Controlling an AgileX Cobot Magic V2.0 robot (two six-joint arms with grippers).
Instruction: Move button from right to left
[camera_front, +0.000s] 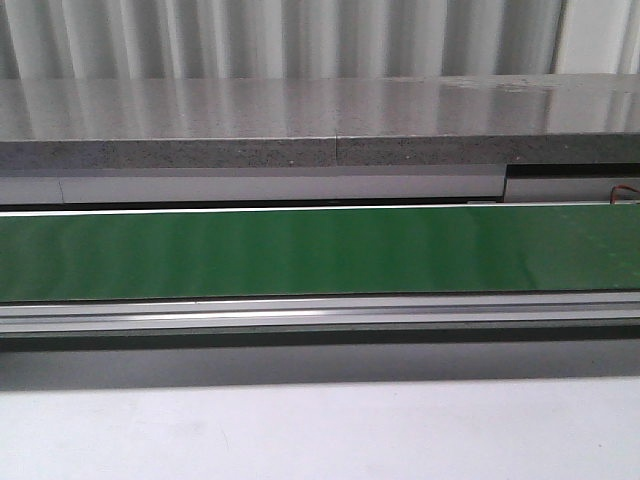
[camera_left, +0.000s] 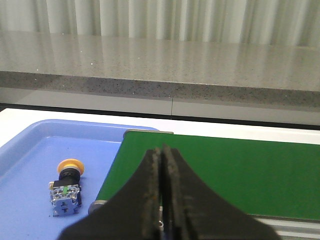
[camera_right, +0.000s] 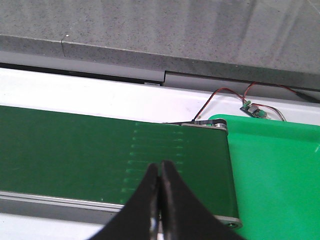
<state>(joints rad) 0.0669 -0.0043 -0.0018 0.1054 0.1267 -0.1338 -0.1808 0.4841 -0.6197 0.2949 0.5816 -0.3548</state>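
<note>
The button (camera_left: 67, 187), with its orange-yellow cap, black collar and blue blocky base, lies on its side in a blue tray (camera_left: 30, 155) in the left wrist view, to the left of the green belt's end. My left gripper (camera_left: 163, 150) is shut and empty, over the near edge of the belt (camera_left: 240, 170), apart from the button. My right gripper (camera_right: 160, 165) is shut and empty over the belt's (camera_right: 75, 150) other end. Neither gripper nor the button shows in the front view.
A green conveyor belt (camera_front: 320, 250) runs across the front view, with a metal rail (camera_front: 320, 315) before it and a grey stone ledge (camera_front: 300, 125) behind. A green tray (camera_right: 280, 175) sits past the belt's right end, with a small wired circuit board (camera_right: 255, 110) behind it.
</note>
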